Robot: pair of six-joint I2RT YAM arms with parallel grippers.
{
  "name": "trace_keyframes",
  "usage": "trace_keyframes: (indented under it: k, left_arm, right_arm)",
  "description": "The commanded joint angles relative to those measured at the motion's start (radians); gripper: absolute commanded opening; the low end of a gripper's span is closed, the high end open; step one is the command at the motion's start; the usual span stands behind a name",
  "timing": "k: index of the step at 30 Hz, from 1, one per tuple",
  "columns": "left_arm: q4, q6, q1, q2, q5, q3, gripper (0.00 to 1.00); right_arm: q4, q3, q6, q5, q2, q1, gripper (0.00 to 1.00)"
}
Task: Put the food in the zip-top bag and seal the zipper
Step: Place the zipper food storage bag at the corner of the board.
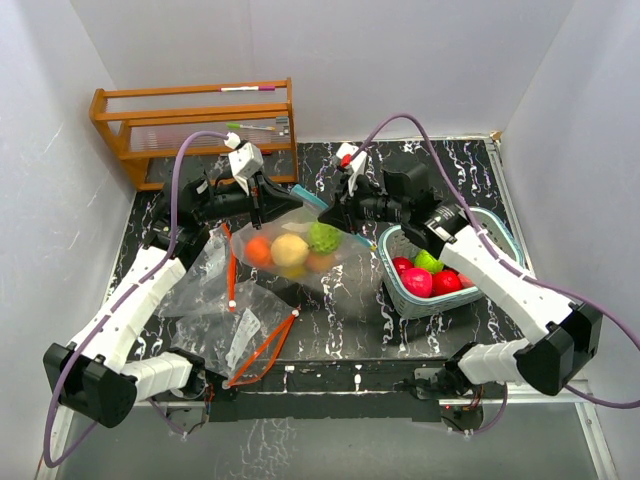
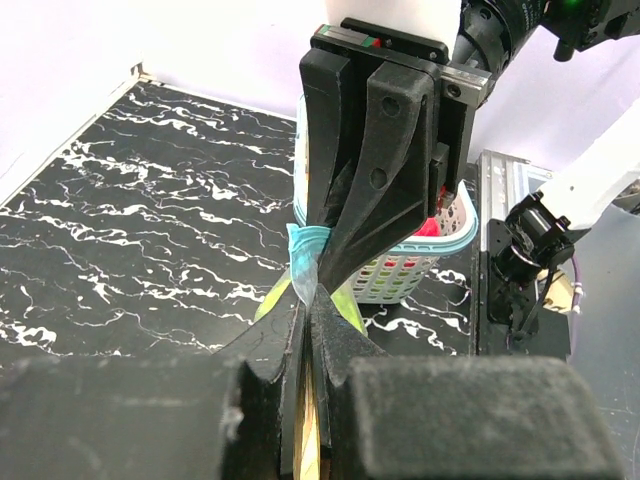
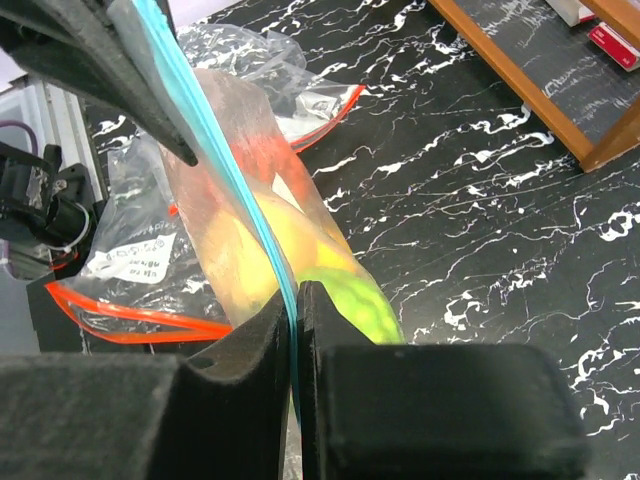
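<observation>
Left hand (image 1: 266, 208): fingers pressed together, clamped on the blue zipper (image 1: 309, 198) of the zip-top bag (image 1: 296, 268). In the left wrist view the pads (image 2: 290, 345) met with only the bag's edge between them.

Right hand (image 1: 334, 214): also pinched tight on the same zipper strip. In the right wrist view the blue zipper (image 3: 196, 125) ran straight into the slit between its fingers (image 3: 262, 340).

The two hands faced each other, tips nearly touching in the left wrist view, with the zipper bunched at their meeting point (image 2: 303, 258).

The bag hung below and between both hands, its body slanting down toward the worktop (image 1: 470, 160).

Food in the bag, below the hands:
- orange piece (image 1: 258, 250), nearest the left hand
- yellow piece (image 1: 290, 248), in the middle
- bumpy green piece (image 1: 323, 237), just under the right hand
- a peach-orange piece (image 1: 319, 262), beneath the green one

The rest of the food sat in a teal basket (image 1: 400, 296), beside and behind the right hand, under that arm's forearm: pink piece (image 1: 417, 283), red piece (image 1: 447, 282), green piece (image 1: 428, 262).

Spare clear bags with orange-red zippers (image 1: 250, 345) lay flat on the worktop below the left hand. A wooden rack (image 1: 120, 125) stood beyond the left hand, at the far edge.

Whether the zipper had sealed along its length could not be told.
</observation>
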Motion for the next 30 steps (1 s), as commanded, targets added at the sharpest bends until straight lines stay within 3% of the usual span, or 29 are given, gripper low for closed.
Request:
trace_keyframes:
  k: [1, 8, 11, 13, 14, 22, 30]
  left_arm:
    - [0.037, 0.003, 0.002, -0.033, -0.024, 0.004, 0.00]
    - [-0.086, 0.025, 0.002, -0.056, -0.125, 0.037, 0.03]
    - [-0.131, 0.034, 0.002, -0.077, -0.185, 0.036, 0.38]
    - [-0.149, 0.038, 0.001, -0.095, -0.207, 0.029, 0.93]
    - [-0.162, 0.044, 0.001, -0.099, -0.210, 0.028, 0.97]
    - [-0.204, 0.020, 0.002, -0.139, -0.296, -0.014, 0.97]
    - [-0.217, 0.036, 0.000, -0.162, -0.258, -0.049, 0.97]
  right_arm:
    - [0.022, 0.072, 0.072, 0.082, 0.007, -0.002, 0.08]
    - [0.087, 0.143, 0.234, 0.354, 0.066, -0.065, 0.08]
    - [0.142, 0.134, 0.295, 0.433, 0.078, -0.129, 0.08]
    - [0.182, 0.120, 0.329, 0.485, 0.082, -0.180, 0.08]
    - [0.206, 0.109, 0.345, 0.506, 0.081, -0.208, 0.08]
    - [0.336, -0.016, 0.487, 0.698, 0.025, -0.447, 0.08]
    - [0.323, -0.157, 0.568, 0.729, 0.039, -0.610, 0.08]
